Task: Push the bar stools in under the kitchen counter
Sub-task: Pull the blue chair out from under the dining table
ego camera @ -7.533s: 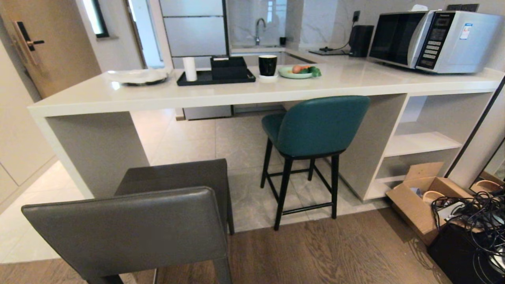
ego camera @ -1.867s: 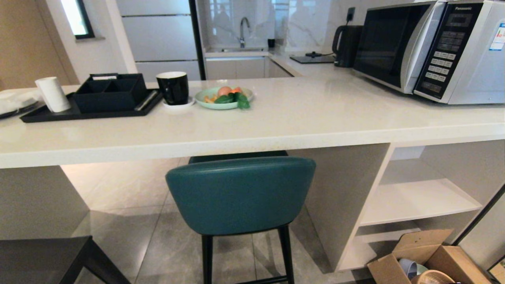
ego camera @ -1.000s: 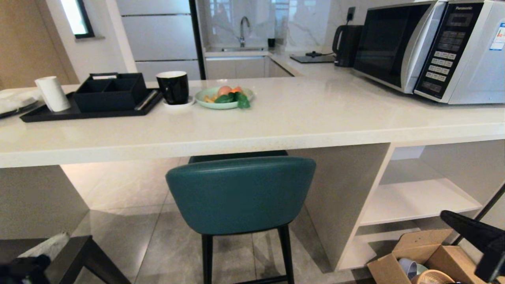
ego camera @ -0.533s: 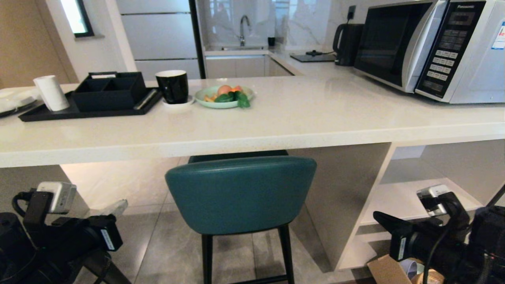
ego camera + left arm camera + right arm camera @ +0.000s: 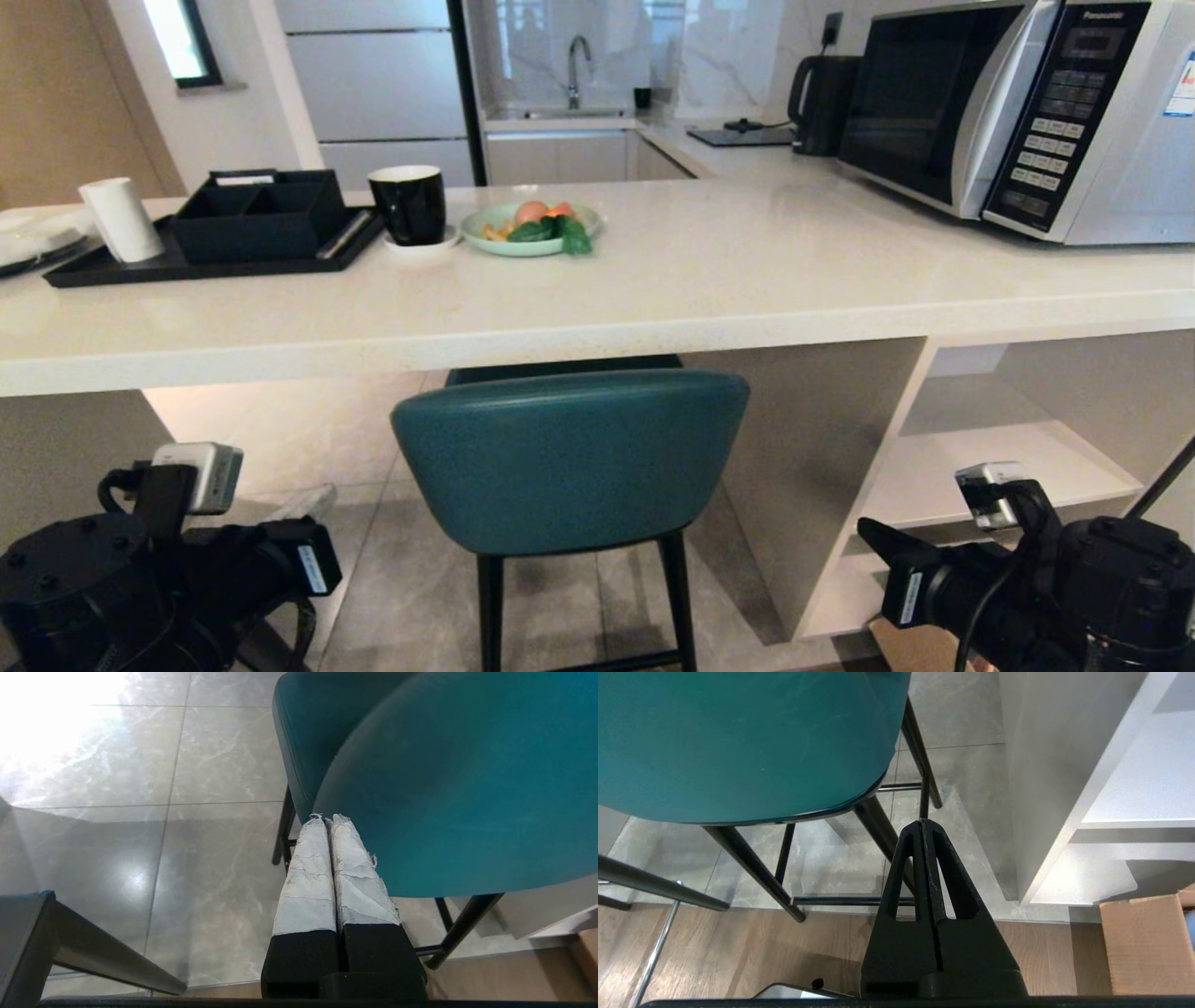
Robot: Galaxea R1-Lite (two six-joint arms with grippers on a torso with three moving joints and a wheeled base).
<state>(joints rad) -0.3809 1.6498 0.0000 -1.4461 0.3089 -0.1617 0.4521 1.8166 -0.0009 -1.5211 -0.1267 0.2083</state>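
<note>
Under the kitchen counter, the teal stool sits with its seat partly beneath the slab and its curved back just outside the edge. New vs 1 second ago: both arms have come further into the head view and now flank the stool. Left gripper is low on the left of the backrest, right gripper low on the right, between stool and white shelves. Neither touches the back yet, both stand apart from it. Fingers on both are pressed together, holding nothing; wrist views confirm, left gripper taped tips closed near the back's edge, right gripper closed below the seat. Reads as setup for a 2-arm push with closed tips. Grey stool shows only as a corner nearby, well out from the counter, so 1 stool is probably left to do afterwards.
</note>
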